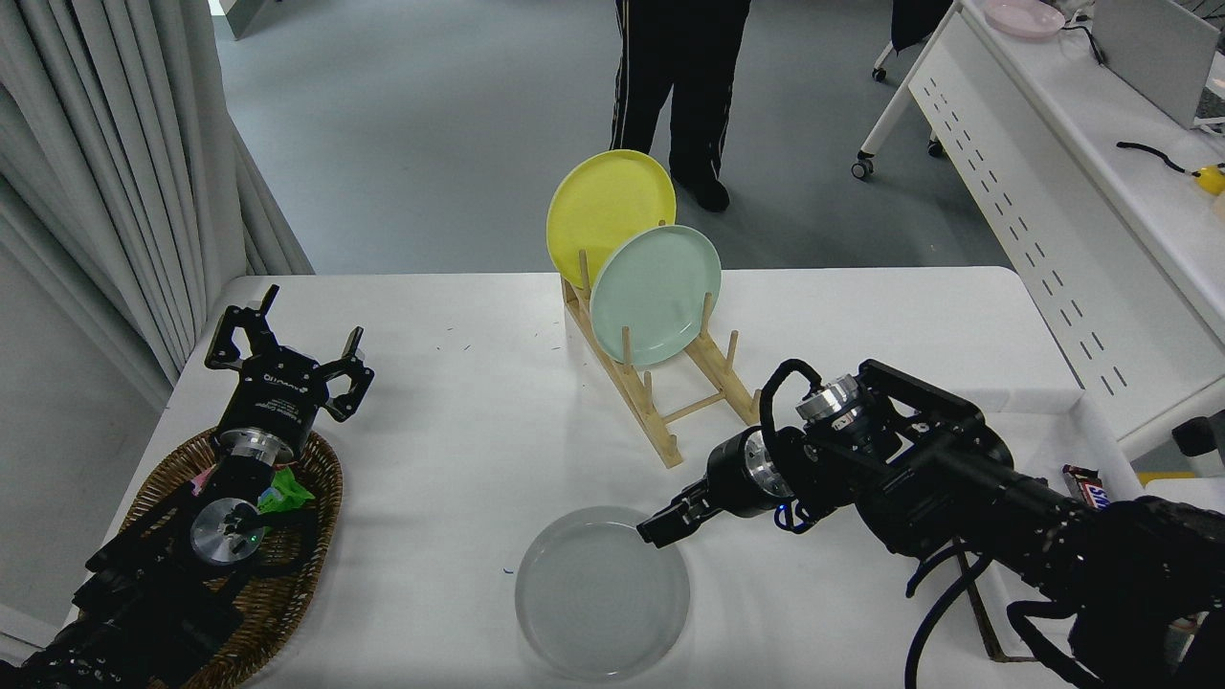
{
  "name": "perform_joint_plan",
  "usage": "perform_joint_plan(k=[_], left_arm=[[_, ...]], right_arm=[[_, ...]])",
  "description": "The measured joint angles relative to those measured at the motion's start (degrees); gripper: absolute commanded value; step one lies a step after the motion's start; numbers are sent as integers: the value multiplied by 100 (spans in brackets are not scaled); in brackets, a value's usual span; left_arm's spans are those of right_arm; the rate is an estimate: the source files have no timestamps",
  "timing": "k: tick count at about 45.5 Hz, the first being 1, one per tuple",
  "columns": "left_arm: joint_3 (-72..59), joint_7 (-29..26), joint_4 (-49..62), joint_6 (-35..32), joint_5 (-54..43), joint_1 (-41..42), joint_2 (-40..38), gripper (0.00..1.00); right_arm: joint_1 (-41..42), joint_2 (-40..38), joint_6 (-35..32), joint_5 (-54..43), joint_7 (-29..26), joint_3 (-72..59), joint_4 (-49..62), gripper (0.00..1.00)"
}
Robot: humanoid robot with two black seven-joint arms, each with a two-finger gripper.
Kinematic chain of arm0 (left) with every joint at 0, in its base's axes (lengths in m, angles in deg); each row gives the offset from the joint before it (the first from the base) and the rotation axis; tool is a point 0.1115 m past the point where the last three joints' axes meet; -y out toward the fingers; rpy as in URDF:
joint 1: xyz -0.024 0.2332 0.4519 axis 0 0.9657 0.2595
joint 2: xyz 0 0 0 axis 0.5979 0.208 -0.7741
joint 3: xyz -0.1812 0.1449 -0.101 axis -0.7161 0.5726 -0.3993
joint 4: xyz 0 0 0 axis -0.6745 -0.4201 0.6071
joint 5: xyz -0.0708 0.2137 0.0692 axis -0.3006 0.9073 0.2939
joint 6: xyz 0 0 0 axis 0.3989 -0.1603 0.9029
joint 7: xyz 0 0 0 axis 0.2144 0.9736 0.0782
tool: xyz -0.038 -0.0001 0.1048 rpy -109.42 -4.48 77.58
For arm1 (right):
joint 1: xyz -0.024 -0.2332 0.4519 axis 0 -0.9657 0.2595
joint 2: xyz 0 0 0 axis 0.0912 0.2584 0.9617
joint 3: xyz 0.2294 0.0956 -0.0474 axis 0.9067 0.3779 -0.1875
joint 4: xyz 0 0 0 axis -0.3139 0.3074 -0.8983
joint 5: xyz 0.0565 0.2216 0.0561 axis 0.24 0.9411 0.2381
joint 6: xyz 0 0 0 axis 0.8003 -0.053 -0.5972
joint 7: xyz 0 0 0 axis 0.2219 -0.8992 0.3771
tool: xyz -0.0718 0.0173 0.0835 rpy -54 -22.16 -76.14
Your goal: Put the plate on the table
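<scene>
The plate (602,593) lies flat on the table (459,421). The right gripper (658,527) is at its far right rim, jaws nearly closed; whether they pinch the rim, I cannot tell. The left gripper (287,349) is parked, jaws open.

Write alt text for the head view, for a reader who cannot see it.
The right gripper meets the far-right rim of a pale grey plate lying flat on the white table. Behind, a wooden rack holds a yellow plate and a mint green plate upright. The left gripper is parked open over a wicker basket.
</scene>
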Motion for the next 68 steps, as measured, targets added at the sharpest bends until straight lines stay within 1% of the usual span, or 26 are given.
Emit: perform_joint_plan(k=[9, 13, 22, 26, 34, 38, 42, 46, 60, 68], left_arm=[[0, 0, 0, 0, 0, 0, 0, 100], [0, 0, 0, 0, 0, 0, 0, 100], [0, 0, -1, 0, 0, 0, 0, 100], [0, 0, -1, 0, -1, 0, 0, 100], [0, 0, -1, 0, 0, 0, 0, 100], [0, 0, -1, 0, 0, 0, 0, 100], [0, 0, -1, 0, -1, 0, 0, 100], [0, 0, 0, 0, -1, 0, 0, 100], [0, 0, 1, 0, 0, 0, 0, 100], [0, 0, 0, 0, -1, 0, -1, 100]], right_arm=[[231, -231, -1, 34, -11, -27, -401, 100], [284, -347, -131, 43, -13, -49, -633, 100], [312, -693, -1001, 56, -6, -82, -1358, 100], [307, -870, -1510, 59, 3, -89, -1706, 100], [282, -1190, -2797, 34, 36, -76, -2261, 100], [286, -1299, -3236, -16, 122, -55, -2364, 100], [299, -1441, -3563, -125, 445, -31, -2430, 100], [302, -1606, -3813, -318, 1053, -4, -2476, 100], [91, -2058, -4198, -1043, 2740, 405, -2521, 100], [-241, -2220, -4266, -1608, 3262, 918, -2491, 100]])
